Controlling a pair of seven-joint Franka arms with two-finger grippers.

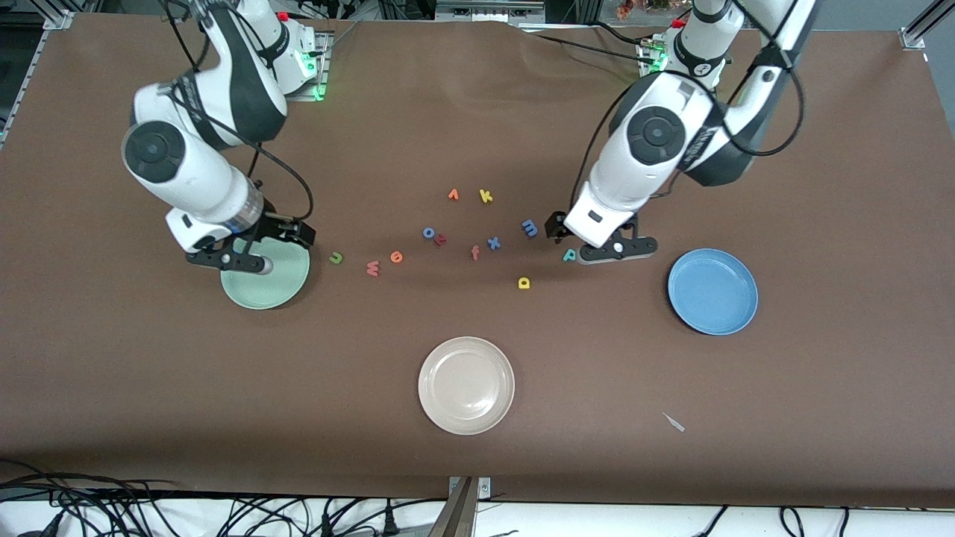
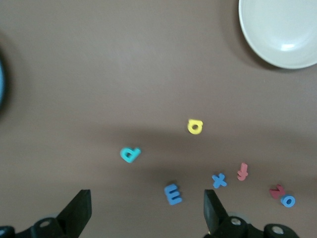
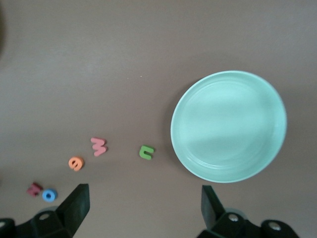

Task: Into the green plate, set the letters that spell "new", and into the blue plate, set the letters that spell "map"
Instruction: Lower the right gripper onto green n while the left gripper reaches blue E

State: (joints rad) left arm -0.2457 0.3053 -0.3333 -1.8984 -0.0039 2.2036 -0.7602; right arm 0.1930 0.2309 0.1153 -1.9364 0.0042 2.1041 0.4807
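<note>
My wide-open left gripper [image 2: 143, 210] hovers above the teal foam p [image 2: 130, 153] (nothing plated yet), needing descent; my right gripper [image 3: 143, 208], equally wide, moves over the pale mint-green round plate [image 3: 257, 163].

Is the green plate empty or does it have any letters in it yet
Empty. The green plate shows a bare inside; the n lies on the table beside it.

Scattered foam letters [image 2: 173, 194] under open tool [image 2: 147, 208]
</note>
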